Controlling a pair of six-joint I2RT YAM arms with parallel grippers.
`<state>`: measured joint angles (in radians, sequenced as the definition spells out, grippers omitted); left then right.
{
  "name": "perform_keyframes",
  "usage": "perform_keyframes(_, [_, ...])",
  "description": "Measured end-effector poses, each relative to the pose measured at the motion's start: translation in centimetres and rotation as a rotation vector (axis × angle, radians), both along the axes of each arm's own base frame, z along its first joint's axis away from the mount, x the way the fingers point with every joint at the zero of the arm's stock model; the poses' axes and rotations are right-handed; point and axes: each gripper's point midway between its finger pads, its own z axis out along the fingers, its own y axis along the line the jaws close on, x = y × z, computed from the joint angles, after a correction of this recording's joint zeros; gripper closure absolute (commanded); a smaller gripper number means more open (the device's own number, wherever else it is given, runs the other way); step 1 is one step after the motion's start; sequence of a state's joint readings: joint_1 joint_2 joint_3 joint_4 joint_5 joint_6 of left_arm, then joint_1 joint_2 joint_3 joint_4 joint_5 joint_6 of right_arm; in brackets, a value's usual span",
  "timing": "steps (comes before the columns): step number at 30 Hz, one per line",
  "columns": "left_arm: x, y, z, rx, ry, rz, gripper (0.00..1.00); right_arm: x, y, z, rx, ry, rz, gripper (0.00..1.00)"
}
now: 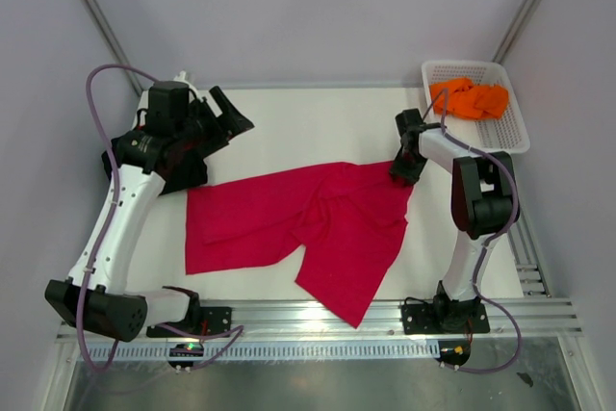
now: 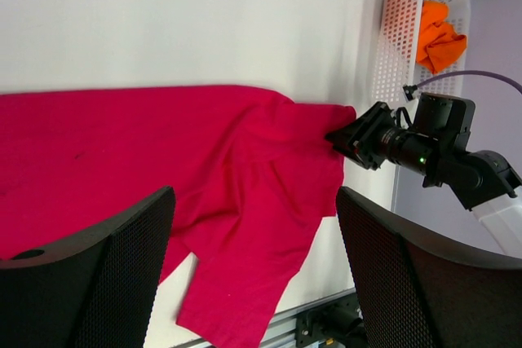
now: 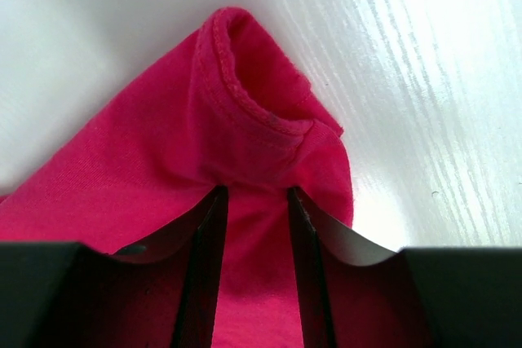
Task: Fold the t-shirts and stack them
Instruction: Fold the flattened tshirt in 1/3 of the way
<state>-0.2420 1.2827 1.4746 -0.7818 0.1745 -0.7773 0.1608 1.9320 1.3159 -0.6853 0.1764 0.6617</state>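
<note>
Right wrist view: right gripper is partly open at the edge of the soft crimson-red cloth t-shirt; left gripper is spread wide, empty.

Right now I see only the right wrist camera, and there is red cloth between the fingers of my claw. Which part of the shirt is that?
Observer: The right claw is partly open on the red shirt at its far right corner. The rest lies crumpled on the table, stretching to the left.
Operator: And where is the left claw, please?
Observer: The left claw is open and holds nothing. It hangs above the far left part of the table, beyond the shirt.
Operator: Are there other shirts?
Observer: Yes, an orange shirt lies bunched in the white basket at the far right corner.
</note>
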Motion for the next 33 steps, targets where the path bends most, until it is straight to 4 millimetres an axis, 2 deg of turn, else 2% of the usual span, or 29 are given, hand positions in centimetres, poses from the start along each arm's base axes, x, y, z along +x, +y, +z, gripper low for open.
perform_keyframes(17, [-0.7, 0.5, 1.3, 0.003, -0.027, 0.014, 0.17, -0.9, -2.9, 0.2, -0.01, 0.023, -0.091, 0.6])
perform_keyframes(26, [-0.8, 0.5, 1.5, 0.001, -0.033, 0.015, 0.17, -1.2, -2.9, 0.5, 0.027, -0.017, -0.043, 0.6])
perform_keyframes(30, [-0.8, 0.5, 1.5, -0.002, -0.031, 0.015, 0.17, -1.4, -3.0, 1.6, 0.1, -0.087, -0.034, 0.6])
perform_keyframes(33, [-0.9, 0.3, 1.1, -0.009, -0.021, 0.01, 0.17, -0.8, -3.1, 3.2, 0.14, -0.153, -0.027, 0.6])
